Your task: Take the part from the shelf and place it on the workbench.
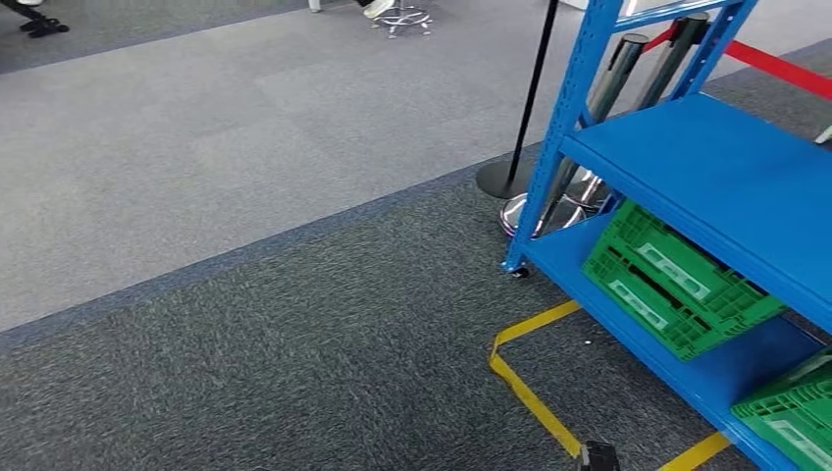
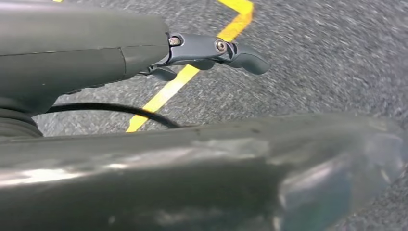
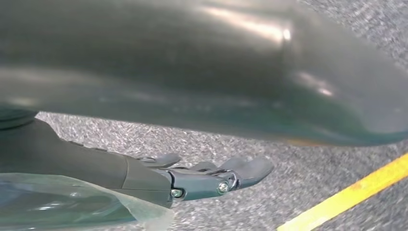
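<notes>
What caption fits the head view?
Blue metal shelf rack holding green plastic crates on its lowest shelf, above grey carpet.

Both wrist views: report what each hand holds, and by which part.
Nothing is held. The left hand and the right hand hang with fingers extended over the grey carpet, beside yellow floor tape.

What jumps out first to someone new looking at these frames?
The blue shelf at the right of the head view, with two green crates on its lowest level. Next, the yellow floor tape on the dark carpet before it, and the red barrier belt behind. At the wrists, the left hand and right hand hang over carpet, holding nothing.
</notes>
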`<act>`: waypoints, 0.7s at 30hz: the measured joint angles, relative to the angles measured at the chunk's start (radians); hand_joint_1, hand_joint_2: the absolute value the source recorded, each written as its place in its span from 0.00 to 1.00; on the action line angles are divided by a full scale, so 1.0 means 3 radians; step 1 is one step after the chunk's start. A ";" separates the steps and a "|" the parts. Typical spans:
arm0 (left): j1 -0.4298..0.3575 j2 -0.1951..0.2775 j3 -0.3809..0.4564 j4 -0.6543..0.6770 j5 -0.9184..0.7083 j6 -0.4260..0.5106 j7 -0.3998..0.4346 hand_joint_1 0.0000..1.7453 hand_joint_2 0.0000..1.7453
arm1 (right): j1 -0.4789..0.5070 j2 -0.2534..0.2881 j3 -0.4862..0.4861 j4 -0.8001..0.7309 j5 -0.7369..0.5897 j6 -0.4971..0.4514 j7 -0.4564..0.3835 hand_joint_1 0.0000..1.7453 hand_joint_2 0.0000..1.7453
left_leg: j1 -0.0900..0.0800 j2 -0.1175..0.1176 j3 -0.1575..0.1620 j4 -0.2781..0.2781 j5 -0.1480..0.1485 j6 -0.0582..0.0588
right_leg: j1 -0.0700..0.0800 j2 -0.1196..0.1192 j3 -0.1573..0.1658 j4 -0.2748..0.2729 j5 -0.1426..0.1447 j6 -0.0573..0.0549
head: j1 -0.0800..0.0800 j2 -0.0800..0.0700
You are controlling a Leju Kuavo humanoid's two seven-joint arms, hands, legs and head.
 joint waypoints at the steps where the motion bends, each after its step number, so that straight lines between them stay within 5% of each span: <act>1: 0.0006 0.0000 -0.0005 -0.0003 0.0000 0.0000 0.0000 0.00 0.00 | 0.0002 0.0000 0.0000 0.0000 0.0000 0.0000 0.0000 0.00 0.00 | -0.0002 -0.0031 0.0062 -0.0199 0.0152 0.0018 | 0.0001 0.0047 0.0020 0.0000 -0.0010 0.0005 | 0.0000 0.0000; 3: 0.0013 -0.0001 -0.0011 -0.0007 0.0001 0.0000 0.0000 0.00 0.00 | 0.0003 0.0002 0.0000 0.0000 -0.0001 0.0000 0.0000 0.00 0.00 | -0.0003 -0.0154 0.0190 -0.0570 0.0359 0.0048 | 0.0001 0.0116 0.0037 0.0001 -0.0027 0.0022 | 0.0001 0.0000; 5: 0.0019 -0.0001 -0.0011 -0.0010 0.0003 0.0000 0.0002 0.00 0.00 | -0.0002 0.0007 0.0000 0.0000 -0.0001 0.0001 -0.0001 0.00 0.00 | -0.0006 -0.0254 0.0256 -0.0750 0.0367 0.0062 | -0.0010 0.0179 0.0023 -0.0004 -0.0036 0.0057 | 0.0000 0.0000; 7: 0.0022 -0.0003 -0.0012 -0.0018 0.0004 0.0002 0.0004 0.00 0.00 | 0.0007 0.0010 0.0000 0.0000 -0.0002 0.0009 -0.0002 0.00 0.00 | -0.0015 -0.0244 0.0298 -0.0845 0.0347 0.0081 | -0.0023 0.0232 0.0008 0.0013 0.0002 0.0112 | -0.0002 0.0001; 9: 0.0025 -0.0009 -0.0016 -0.0030 0.0005 0.0007 0.0005 0.00 0.00 | 0.0018 0.0009 0.0001 0.0000 -0.0001 0.0022 -0.0003 0.00 0.00 | -0.0011 -0.0177 0.0350 -0.0898 0.0355 0.0106 | -0.0016 0.0128 -0.0023 0.0078 -0.0004 0.0152 | 0.0007 0.0001; 12: 0.0032 -0.0012 -0.0018 -0.0038 0.0006 0.0012 0.0004 0.00 0.00 | -0.0016 0.0009 0.0007 0.0000 0.0003 0.0045 -0.0006 0.00 0.00 | -0.0014 -0.0037 0.0410 -0.0925 0.0330 0.0137 | -0.0002 -0.0142 -0.0291 0.0541 -0.0242 0.0176 | 0.0034 0.0000; 14: 0.0033 -0.0012 -0.0018 -0.0039 0.0006 0.0013 0.0004 0.00 0.00 | -0.0015 0.0009 0.0014 0.0000 0.0005 0.0051 -0.0006 0.00 0.00 | -0.0020 0.0055 0.0435 -0.0923 0.0296 0.0143 | -0.0010 -0.0184 -0.0523 0.0892 -0.0345 0.0187 | 0.0034 0.0000; 15: 0.0032 -0.0012 -0.0018 -0.0039 0.0006 0.0013 0.0004 0.00 0.00 | -0.0004 0.0009 0.0017 0.0000 0.0005 0.0052 -0.0005 0.00 0.00 | -0.0019 0.0091 0.0455 -0.0923 0.0276 0.0139 | -0.0016 -0.0193 -0.0566 0.0919 -0.0309 0.0196 | 0.0036 0.0000; 18: 0.0031 -0.0012 -0.0018 -0.0040 0.0006 0.0017 0.0004 0.00 0.00 | 0.0020 0.0008 0.0023 0.0000 0.0007 0.0063 -0.0011 0.00 0.00 | -0.0021 0.0186 0.0552 -0.0924 0.0197 0.0106 | -0.0024 -0.0305 -0.0365 0.0382 0.0054 0.0207 | 0.0036 0.0000; 21: 0.0039 -0.0010 -0.0019 -0.0049 0.0011 0.0030 0.0007 0.00 0.00 | 0.0022 0.0009 0.0031 0.0000 0.0010 0.0087 -0.0045 0.00 0.00 | -0.0041 0.0272 0.0615 -0.0916 0.0120 0.0047 | 0.0010 -0.0438 -0.0226 0.0054 0.0081 0.0140 | 0.0036 0.0001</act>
